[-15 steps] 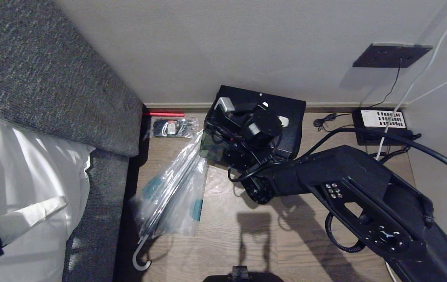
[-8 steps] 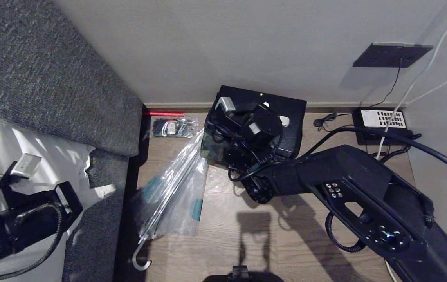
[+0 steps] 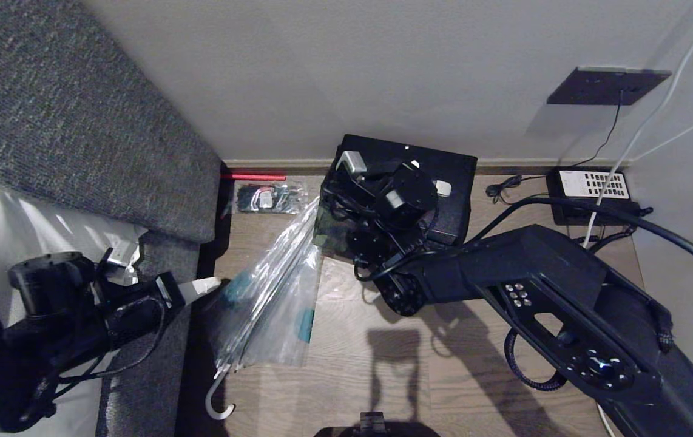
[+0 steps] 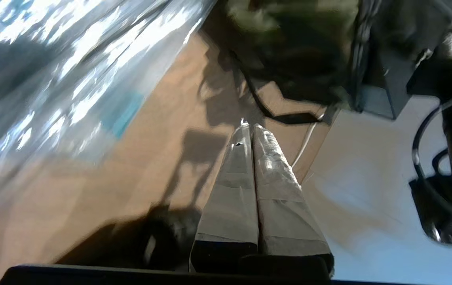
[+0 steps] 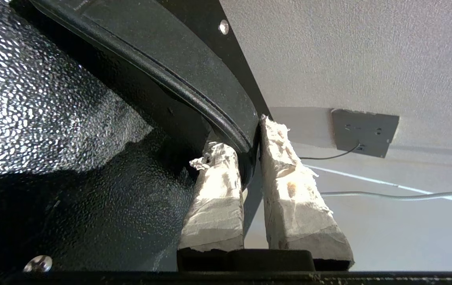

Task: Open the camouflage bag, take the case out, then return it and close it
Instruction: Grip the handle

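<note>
The right gripper (image 5: 251, 150) is being kept nearly shut, its taped fingers (image 5: 214, 190) pinching the zip-trimmed edge of the lid of the camouflage bag (image 3: 443, 182), which is sitting on the floor against the wall. The left gripper (image 4: 249, 132) is being held empty, fingers pressed together, just beside the one plastic-wrapped umbrella (image 3: 267, 297). One bag, one umbrella, two grippers are being counted; the case can't be made out.
</note>
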